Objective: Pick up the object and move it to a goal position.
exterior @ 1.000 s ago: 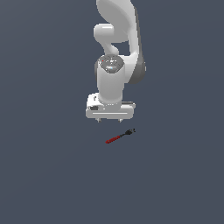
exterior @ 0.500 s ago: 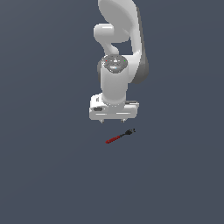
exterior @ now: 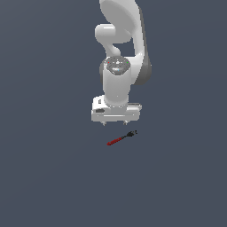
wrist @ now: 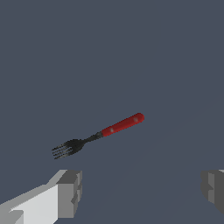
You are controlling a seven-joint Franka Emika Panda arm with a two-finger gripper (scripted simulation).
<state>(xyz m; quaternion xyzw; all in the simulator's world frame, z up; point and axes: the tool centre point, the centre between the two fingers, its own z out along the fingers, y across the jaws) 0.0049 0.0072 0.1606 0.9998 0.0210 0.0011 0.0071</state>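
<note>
The object is a small fork with a red handle [exterior: 115,141] and a black pronged head [exterior: 131,133]. It lies flat on the grey floor, just in front of the arm. In the wrist view the fork [wrist: 120,125] lies at a slant, with its black prongs [wrist: 64,149] near one finger. My gripper [exterior: 114,123] hangs above and just behind the fork, apart from it. It is open and empty. In the wrist view the gripper [wrist: 142,190] shows two wide-apart fingertips [wrist: 70,192], with the fork beyond the gap.
A plain dark grey floor [exterior: 53,177] lies all around. Nothing else shows besides the white arm [exterior: 119,53] rising behind the gripper.
The gripper has shifted slightly to the exterior view's right and a little lower. The fork has not moved.
</note>
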